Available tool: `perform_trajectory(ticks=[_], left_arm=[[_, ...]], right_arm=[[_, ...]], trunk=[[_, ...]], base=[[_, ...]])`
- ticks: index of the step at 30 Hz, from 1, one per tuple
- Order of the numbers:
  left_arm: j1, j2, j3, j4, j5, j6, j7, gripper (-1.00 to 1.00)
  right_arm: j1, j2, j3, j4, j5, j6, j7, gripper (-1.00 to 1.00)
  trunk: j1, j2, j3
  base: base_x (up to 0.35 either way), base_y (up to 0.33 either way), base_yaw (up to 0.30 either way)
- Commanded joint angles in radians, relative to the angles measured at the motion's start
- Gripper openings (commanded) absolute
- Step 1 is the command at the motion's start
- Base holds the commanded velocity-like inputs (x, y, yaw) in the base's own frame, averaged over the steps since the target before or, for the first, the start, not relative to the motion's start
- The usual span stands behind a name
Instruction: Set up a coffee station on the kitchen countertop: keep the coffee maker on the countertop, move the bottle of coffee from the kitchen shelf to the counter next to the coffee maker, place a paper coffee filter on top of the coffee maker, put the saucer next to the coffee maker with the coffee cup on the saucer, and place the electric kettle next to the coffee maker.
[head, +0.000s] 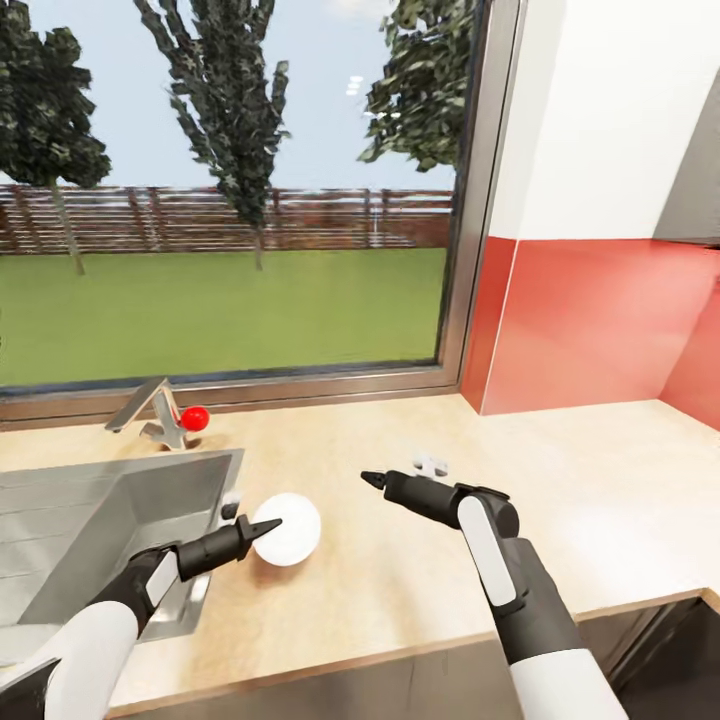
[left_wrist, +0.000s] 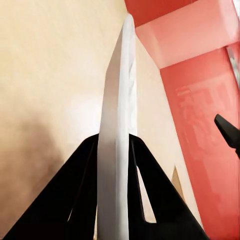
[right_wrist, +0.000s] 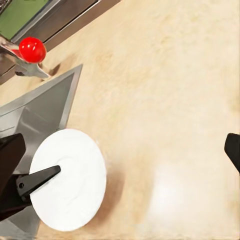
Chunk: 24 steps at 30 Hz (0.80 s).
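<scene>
The saucer (head: 290, 530), a flat white disc, is held just above the tan countertop (head: 580, 490) beside the sink's right rim, with my left gripper (head: 262, 527) shut on its edge. In the left wrist view the saucer (left_wrist: 117, 125) stands edge-on between the black fingers (left_wrist: 82, 175). In the right wrist view the saucer (right_wrist: 70, 180) is seen from above with a left finger (right_wrist: 40, 179) across it. My right gripper (head: 372, 478) hovers to the saucer's right, open and holding nothing. A small white thing, part of my right arm, sits just behind it, partly hidden.
A steel sink (head: 100, 520) is sunk into the counter at left, with a faucet (head: 150, 408) and red knob (head: 194, 418) behind it. A window runs along the back. A red backsplash (head: 600, 320) closes the right corner. Bare worktop stretches to the right.
</scene>
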Motion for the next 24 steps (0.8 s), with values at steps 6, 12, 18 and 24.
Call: perform_trajectory(ticks=[6,12,18,24], left_arm=[[-0.001,-0.003,0.003,0.000,-0.004,0.007,-0.061,-1.00],[0.000,-0.002,0.004,0.000,-0.005,0.007,-0.071,-1.00],[-0.001,-0.003,0.004,0.000,-0.005,0.007,-0.073,-1.00],[-0.005,-0.004,0.005,0.000,-0.002,0.008,-0.075,-1.00]], right_arm=[[-0.001,0.000,-0.004,-0.003,0.009,0.004,0.008,1.00],[-0.001,0.001,-0.004,-0.003,0.009,0.005,0.008,1.00],[-0.001,0.002,-0.003,-0.003,0.009,0.005,0.007,1.00],[-0.001,0.002,-0.003,-0.003,0.009,0.005,0.007,1.00]], trunk=[[0.000,-0.002,0.001],[0.000,-0.002,0.006],[0.000,-0.002,0.006],[0.000,-0.002,0.006]], base=[[-0.338,0.000,0.111],[-0.338,0.001,0.156],[-0.338,0.101,0.013],[-0.331,0.150,0.004]])
